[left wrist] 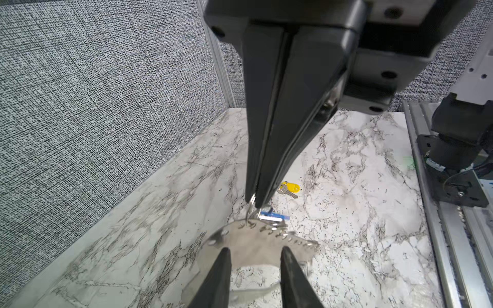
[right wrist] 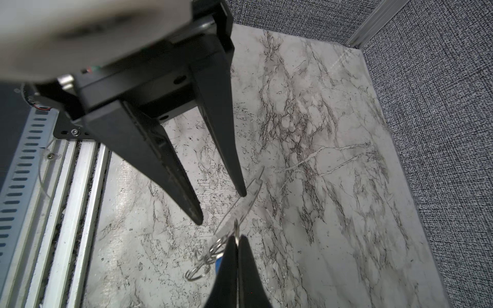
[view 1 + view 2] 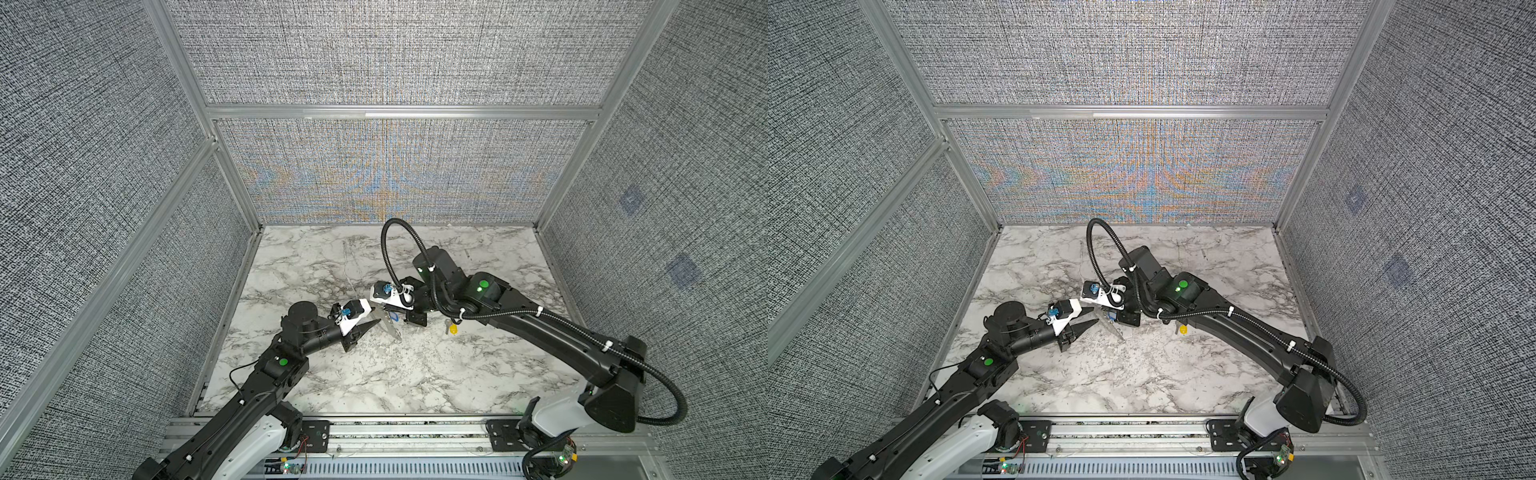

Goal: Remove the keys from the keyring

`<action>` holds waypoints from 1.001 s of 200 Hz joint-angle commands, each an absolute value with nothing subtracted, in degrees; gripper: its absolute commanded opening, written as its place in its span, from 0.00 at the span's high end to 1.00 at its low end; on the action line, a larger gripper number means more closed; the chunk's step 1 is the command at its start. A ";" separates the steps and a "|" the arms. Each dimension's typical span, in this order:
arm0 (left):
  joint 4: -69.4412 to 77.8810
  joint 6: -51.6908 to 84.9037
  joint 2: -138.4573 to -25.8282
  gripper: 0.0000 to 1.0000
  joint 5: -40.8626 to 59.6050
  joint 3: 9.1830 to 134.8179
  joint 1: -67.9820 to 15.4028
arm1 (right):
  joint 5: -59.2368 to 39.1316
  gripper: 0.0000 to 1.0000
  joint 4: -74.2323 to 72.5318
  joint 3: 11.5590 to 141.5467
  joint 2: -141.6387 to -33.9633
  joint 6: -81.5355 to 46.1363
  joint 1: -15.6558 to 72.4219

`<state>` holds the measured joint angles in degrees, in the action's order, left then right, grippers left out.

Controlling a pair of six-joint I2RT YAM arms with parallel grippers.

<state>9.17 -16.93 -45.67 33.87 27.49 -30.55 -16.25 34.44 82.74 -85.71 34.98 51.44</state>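
Note:
The keyring (image 1: 253,246) is a flat grey plate with small wire rings along one edge, held tilted above the marble table. My right gripper (image 1: 254,202) is shut on one of those rings, as the right wrist view also shows at the gripper (image 2: 236,238). The blue-tagged key (image 1: 272,216) hangs on the keyring just beside the right fingertips. The yellow-tagged key (image 1: 289,188) lies loose on the table, off the keyring, under the right forearm in both top views (image 3: 453,329). My left gripper (image 1: 256,253) is open, its fingertips either side of the plate's near edge.
The marble table top (image 3: 374,374) is fenced by grey fabric walls on three sides. An aluminium rail (image 3: 395,432) with the arm mounts runs along the front edge. Both arms meet near the table's middle.

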 commanded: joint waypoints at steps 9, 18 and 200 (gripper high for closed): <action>12.74 -16.35 -46.69 0.67 37.31 27.67 -30.83 | -16.96 1.00 34.10 83.13 -85.52 36.02 51.59; 12.74 -16.35 -46.84 0.68 37.79 27.71 -30.85 | -16.96 1.00 33.95 83.13 -85.36 36.10 51.66; 15.85 -16.62 -44.58 0.81 38.19 26.32 -31.46 | -17.84 1.00 36.47 83.08 -85.14 40.81 52.58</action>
<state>12.25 -16.71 -44.73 37.56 26.59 -31.35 -16.40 36.82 82.76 -85.21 40.45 52.49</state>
